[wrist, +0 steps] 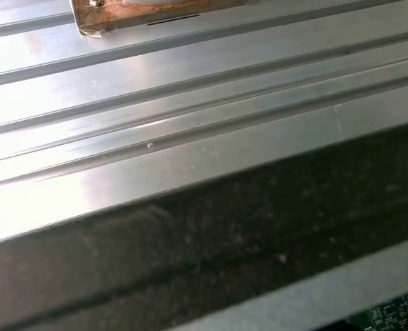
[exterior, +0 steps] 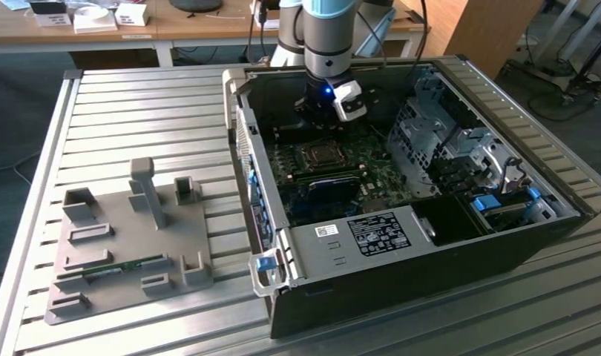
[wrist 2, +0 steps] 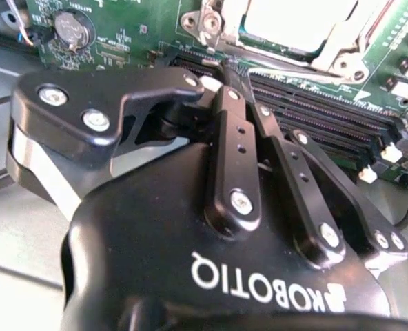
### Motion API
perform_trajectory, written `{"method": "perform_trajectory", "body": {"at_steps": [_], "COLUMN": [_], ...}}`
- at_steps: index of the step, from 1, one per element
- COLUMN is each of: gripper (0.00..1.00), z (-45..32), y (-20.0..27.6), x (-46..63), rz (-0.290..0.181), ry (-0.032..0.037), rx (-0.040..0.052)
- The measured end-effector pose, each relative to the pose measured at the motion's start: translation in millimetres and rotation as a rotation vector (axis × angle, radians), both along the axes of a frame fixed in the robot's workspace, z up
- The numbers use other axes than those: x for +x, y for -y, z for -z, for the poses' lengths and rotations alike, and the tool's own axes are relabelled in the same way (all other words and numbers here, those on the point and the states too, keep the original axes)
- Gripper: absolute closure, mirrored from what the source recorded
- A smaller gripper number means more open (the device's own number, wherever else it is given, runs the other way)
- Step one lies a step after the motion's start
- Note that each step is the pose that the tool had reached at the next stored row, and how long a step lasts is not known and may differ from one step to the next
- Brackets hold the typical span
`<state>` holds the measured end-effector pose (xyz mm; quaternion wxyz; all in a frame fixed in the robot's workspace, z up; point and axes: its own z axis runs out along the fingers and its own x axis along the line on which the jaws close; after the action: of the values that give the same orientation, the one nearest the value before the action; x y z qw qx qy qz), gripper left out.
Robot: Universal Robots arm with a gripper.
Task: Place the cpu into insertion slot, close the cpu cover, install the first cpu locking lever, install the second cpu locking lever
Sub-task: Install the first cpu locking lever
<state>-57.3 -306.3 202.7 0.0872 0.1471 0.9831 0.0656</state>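
In the exterior view my gripper [exterior: 318,120] reaches down into the open computer case [exterior: 538,245], just behind the cpu socket [exterior: 320,156] on the green motherboard [exterior: 380,174]. In the second wrist view the black fingers [wrist 2: 235,138] are shut together, and their tips [wrist 2: 229,67] rest at the socket's edge. The cpu [wrist 2: 293,19] shows its silver top inside the socket. The cpu cover [wrist 2: 345,41] lies flat around it as a metal frame. A thin metal lever [wrist 2: 280,61] runs along the socket's side by the fingertips. I cannot tell whether the tips touch it.
Black memory slots [wrist 2: 328,110] and a coin battery [wrist 2: 73,27] lie beside the socket. A drive cage [exterior: 449,141] and a labelled metal box [exterior: 370,237] stand in the case. A grey fixture plate [exterior: 132,245] with a memory stick [exterior: 113,268] sits at the exterior view's left on the slatted table [wrist: 190,103].
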Motion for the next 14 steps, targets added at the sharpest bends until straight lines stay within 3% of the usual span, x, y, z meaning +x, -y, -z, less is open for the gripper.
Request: {"method": "perform_trajectory", "body": {"at_steps": [5,14], "gripper": [0.89,0.89], "z": [0.0,0.0], "y": [-0.4,-1.1], "x": [-3.5,-3.7], "rz": [0.003,0.012], "ry": [0.0008,0.0030], "rx": [0.0099,0.0184]}}
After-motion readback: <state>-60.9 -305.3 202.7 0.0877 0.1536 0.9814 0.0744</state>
